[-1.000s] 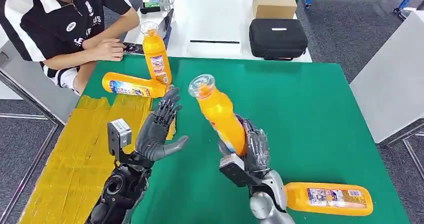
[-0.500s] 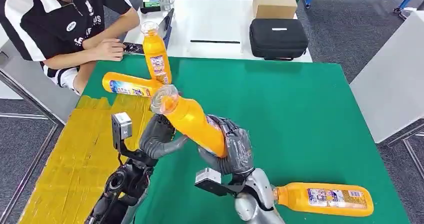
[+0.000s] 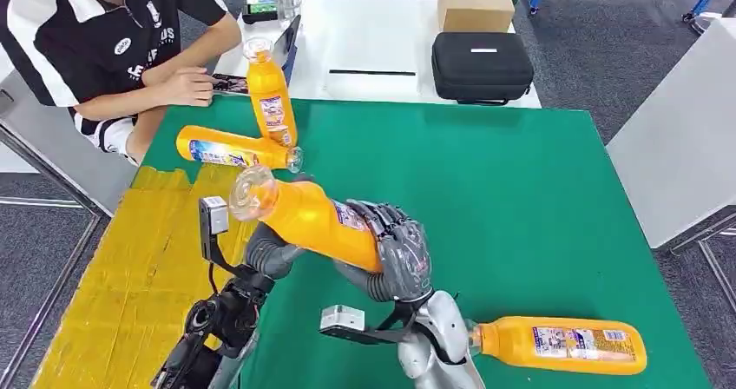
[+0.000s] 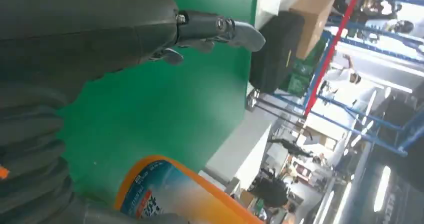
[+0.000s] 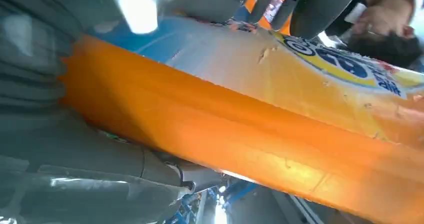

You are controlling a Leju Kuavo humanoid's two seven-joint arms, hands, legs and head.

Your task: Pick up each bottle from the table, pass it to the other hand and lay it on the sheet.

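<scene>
Bright even light, wrist views blurred, glare

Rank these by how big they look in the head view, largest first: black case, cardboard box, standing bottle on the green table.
1. black case, clearly the widest.
2. cardboard box and standing bottle: too close to rank; the box is broader, the bottle taller and nearer the camera.
</scene>
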